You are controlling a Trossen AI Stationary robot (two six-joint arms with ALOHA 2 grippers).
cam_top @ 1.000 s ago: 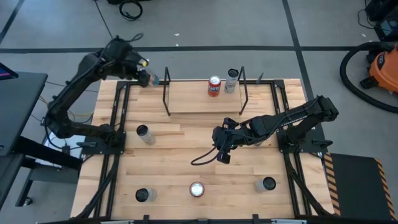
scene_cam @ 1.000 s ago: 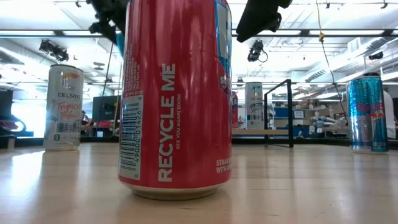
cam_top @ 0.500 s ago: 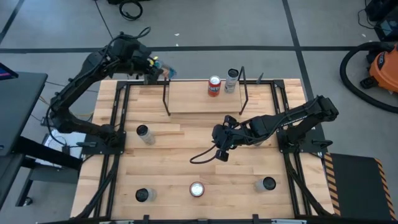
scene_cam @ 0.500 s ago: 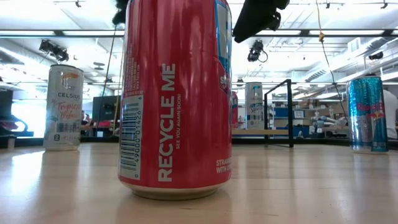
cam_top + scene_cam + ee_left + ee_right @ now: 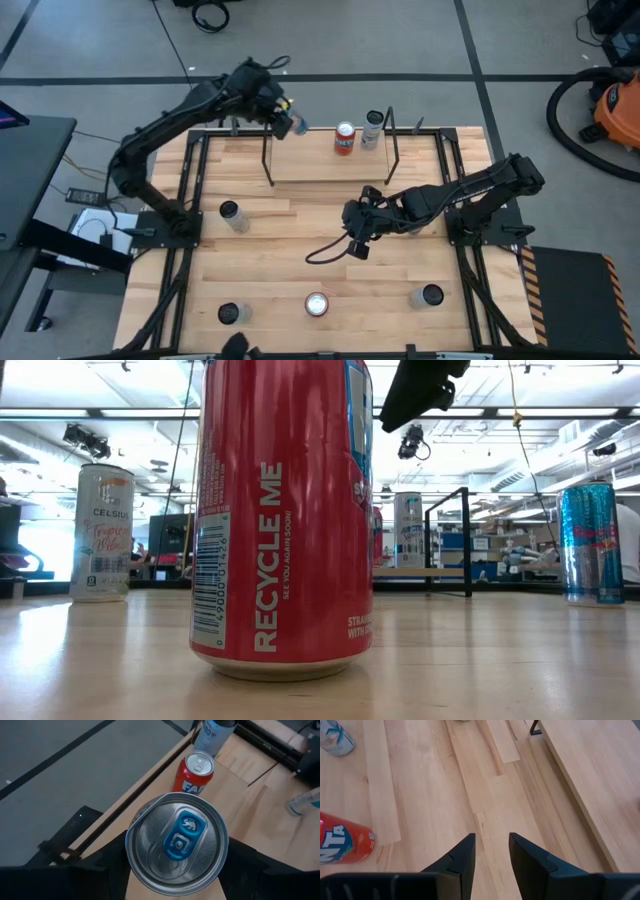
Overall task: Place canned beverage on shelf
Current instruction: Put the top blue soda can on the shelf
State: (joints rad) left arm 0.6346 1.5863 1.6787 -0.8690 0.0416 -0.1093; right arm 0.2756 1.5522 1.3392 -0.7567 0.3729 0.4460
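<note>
My left gripper (image 5: 288,118) is shut on a canned beverage (image 5: 176,843) with a silver top and a blue tab. It hangs over the table's far edge, by the left upright (image 5: 267,150) of the shelf (image 5: 320,165). On the light-wood board stand a red can (image 5: 345,138) and a pale can (image 5: 373,129). The left wrist view shows both beyond the held can, the red can (image 5: 194,771) and the pale can (image 5: 212,734). My right gripper (image 5: 357,240) hangs over the table's middle, its fingers (image 5: 465,854) a little apart with nothing between them. My left gripper pinches the can's side wall (image 5: 132,862) between its two fingers (image 5: 106,869), one on each side, below the rim. The fingers slant down toward the shelf. The can is lifted clear of the table, and its top faces the wrist camera.
Loose cans stand on the table at the left (image 5: 232,214), near left (image 5: 232,313), near middle (image 5: 317,303) and near right (image 5: 430,296). The red near-middle can (image 5: 285,520) fills the low view. Black frame rails (image 5: 190,190) run along both table sides.
My left gripper has carried the can along the table's far edge toward the right, from beyond the far-left corner to the shelf's left upright, sinking a little. It stays shut on the can. My right gripper has kept its place.
</note>
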